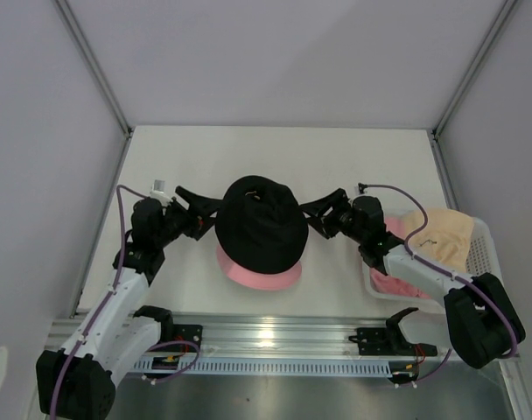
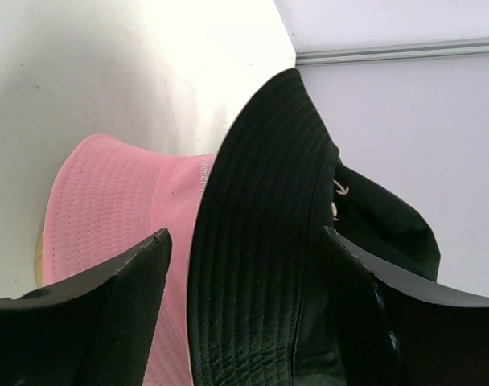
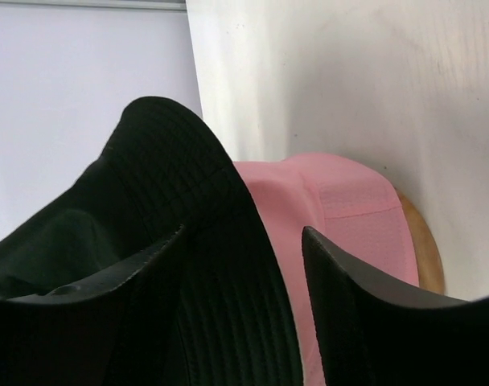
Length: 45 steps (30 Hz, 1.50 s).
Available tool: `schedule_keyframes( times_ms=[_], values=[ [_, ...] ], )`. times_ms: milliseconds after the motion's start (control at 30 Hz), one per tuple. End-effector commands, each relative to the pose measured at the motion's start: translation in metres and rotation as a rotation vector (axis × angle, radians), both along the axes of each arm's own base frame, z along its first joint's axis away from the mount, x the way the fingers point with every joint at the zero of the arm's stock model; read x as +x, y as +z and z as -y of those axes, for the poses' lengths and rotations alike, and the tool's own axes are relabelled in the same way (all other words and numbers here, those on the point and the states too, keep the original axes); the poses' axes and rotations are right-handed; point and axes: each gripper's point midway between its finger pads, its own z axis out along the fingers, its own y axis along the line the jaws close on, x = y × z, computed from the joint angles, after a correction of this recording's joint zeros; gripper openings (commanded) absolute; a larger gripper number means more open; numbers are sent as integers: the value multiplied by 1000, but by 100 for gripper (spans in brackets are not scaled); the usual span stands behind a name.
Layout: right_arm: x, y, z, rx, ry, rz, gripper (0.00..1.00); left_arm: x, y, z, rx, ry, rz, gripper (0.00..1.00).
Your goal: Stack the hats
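top external: hat (image 1: 259,223) crown-up (black)

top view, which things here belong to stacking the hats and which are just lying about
Part of the job:
black hat
pink hat, under the black one
beige hat

Just there:
white basket, holding the beige hat
wooden stand, under the pink hat

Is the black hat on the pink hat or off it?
On it. From above, the black hat covers the pink hat, only its near brim showing; wrist views show black brim over pink crown.
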Motion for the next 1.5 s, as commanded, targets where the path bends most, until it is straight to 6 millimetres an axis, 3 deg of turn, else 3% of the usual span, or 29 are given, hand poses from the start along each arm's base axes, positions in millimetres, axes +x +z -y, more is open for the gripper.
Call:
schedule_keyframes(
  times_ms=[0, 100, 300, 467, 500, 600, 700, 767, 867, 967, 1300, 1433, 1467],
  values=[
    [1, 15, 0, 54, -35, 43, 60, 1, 7, 5, -36, -21, 16, 76],
    [-1, 19, -2, 60, -33, 50, 55, -2, 7, 8, -52, -27, 22, 70],
    [-5, 19, -12, 71, -10, 45, 52, -5, 8, 14, -74, -42, 36, 49],
    [-9, 12, -18, 61, 0, 21, 43, -8, -4, 20, -68, -55, -3, 24],
    [-10, 10, -17, 57, -1, 16, 42, -7, -5, 18, -56, -44, 0, 13],
    [-14, 0, -14, 15, -6, -8, 47, -10, -18, 13, -19, -16, -46, 2],
    [-16, -4, -4, -21, -34, -17, 59, -13, -36, 3, 39, 26, -99, 1],
    [-17, -7, 2, -57, -44, -19, 62, -18, -50, -3, 74, 47, -122, 1],
    [-19, -8, 11, -90, -54, -15, 72, -21, -62, -12, 124, 74, -128, 1],
    [-22, -6, 15, -95, -51, 0, 74, -21, -66, -18, 176, 86, -115, 1],
    [-32, 18, -4, 23, 20, 118, 72, -19, -44, -29, 300, 76, 28, 1],
    [-38, 24, -16, 49, 51, 139, 62, -21, -42, -27, 307, 64, 51, 1],
    [-38, 25, -18, 53, 54, 142, 55, -21, -42, -26, 310, 62, 55, 1]
  ],
)
